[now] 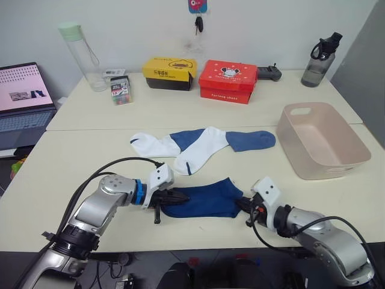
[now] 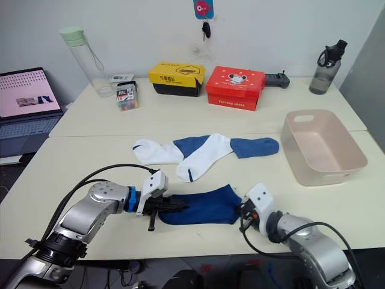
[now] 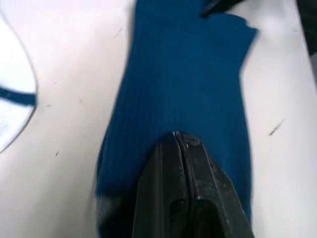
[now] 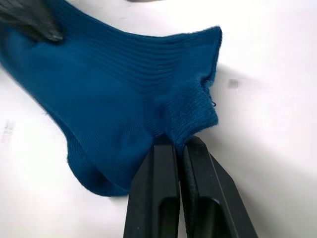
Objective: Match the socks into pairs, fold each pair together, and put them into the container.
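- Laptop [image 1: 24, 102] in grey, opened with a pink screen, is seen off the far left corner of the pale beige table [image 1: 78, 174].
- At the far left edge a tall clear plastic bottle with a pale green cap [image 1: 81, 54] is stood, and just beside it a small clear box of coloured items [image 1: 121, 91].
- The left gripper [image 1: 180, 197] is laid over the near edge region; its two black fingers are pressed together on the left end of the dark navy fabric socks [image 1: 204, 198], which lie flat on the table.
- Two white fabric ankle socks [image 1: 180, 147] with navy marks are spread at the table's middle, one overlapping the other, beyond the navy ones and apart from them.
- Medium blue fabric socks [image 1: 249, 140] are laid touching the white ones; one shows between the two white socks and one extends toward the right.
- Along the far edge a yellow cardboard box [image 1: 168, 73] and a red cardboard box [image 1: 228, 80] are set side by side, with a dark remote-like controller [image 1: 269, 73] just to the right of the red one.
- The right gripper [image 1: 248, 206] is clenched on the cuff at the right end of the dark navy socks, close to the near edge.
- The pale pink-beige rectangular plastic basin [image 1: 337, 165] with rounded corners and a handle cut-out is placed at the right edge, close beside the right end of the medium blue socks, with no sock inside.
- A dark grey drinking bottle [image 1: 319, 60] is stood at the far right corner.
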